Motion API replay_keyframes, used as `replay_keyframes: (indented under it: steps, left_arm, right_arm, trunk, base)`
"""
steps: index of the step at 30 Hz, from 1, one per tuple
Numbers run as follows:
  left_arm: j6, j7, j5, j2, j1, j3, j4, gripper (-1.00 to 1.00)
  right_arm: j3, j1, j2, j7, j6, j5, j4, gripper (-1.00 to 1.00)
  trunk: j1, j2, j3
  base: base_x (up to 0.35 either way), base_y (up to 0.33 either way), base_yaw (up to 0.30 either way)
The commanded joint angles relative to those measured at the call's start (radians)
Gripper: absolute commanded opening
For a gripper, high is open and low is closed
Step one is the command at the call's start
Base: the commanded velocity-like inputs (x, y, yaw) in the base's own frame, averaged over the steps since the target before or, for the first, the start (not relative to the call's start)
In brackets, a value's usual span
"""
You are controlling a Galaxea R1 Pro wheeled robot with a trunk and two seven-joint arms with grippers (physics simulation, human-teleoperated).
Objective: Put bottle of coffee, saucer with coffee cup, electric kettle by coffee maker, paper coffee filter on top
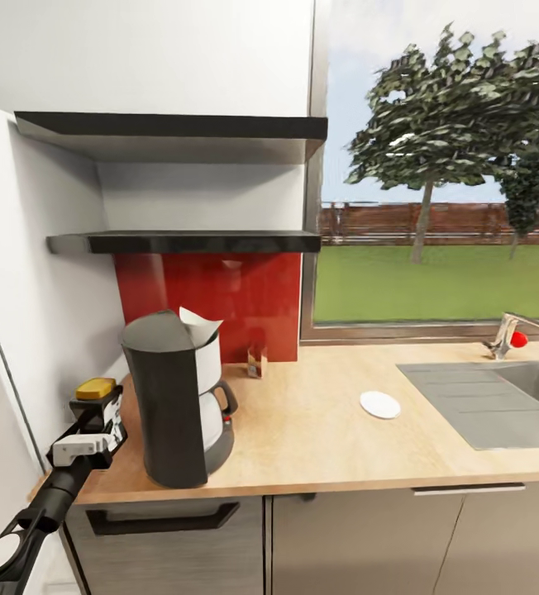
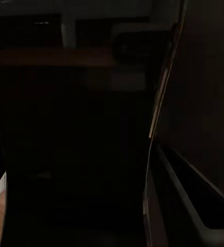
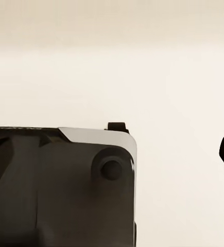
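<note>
I see the coffee maker (image 1: 178,401) standing upright at the left end of the wooden surface (image 1: 319,413), dark grey with a white carafe section, and a white paper filter (image 1: 200,321) poking up at its top. Behind it, against the red backsplash, stands a small brownish bottle (image 1: 257,360) (too small to read). A white saucer (image 1: 380,404) lies flat, well apart to the right.

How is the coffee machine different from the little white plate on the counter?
The coffee maker is dark and tall, standing upright; the saucer is white, round and lies flat. The coffee maker has a paper filter sticking out on top; the saucer carries nothing. Both sit on the wooden countertop.
</note>
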Motion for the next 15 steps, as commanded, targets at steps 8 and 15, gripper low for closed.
replay_keyframes:
  steps: [8,15]
  left_arm:
    - [-0.012,-0.003,0.004,0.001,-0.001,0.000,0.065,-1.00]
    - [-0.118,-0.001,0.003,0.001,-0.006,0.003,0.201,-1.00]
  right_arm:
    - [0.008,0.009,-0.001,-0.003,-0.001,-0.009,-0.001,1.00]
    - [0.008,0.012,-0.001,-0.004,-0.001,-0.009,-0.001,1.00]
  trunk:
    - [0.001,-0.001,0.000]
    - [0.001,-0.001,0.000]
  base:
    - [0.180,0.000,0.000]
    - [0.005,0.000,0.000]
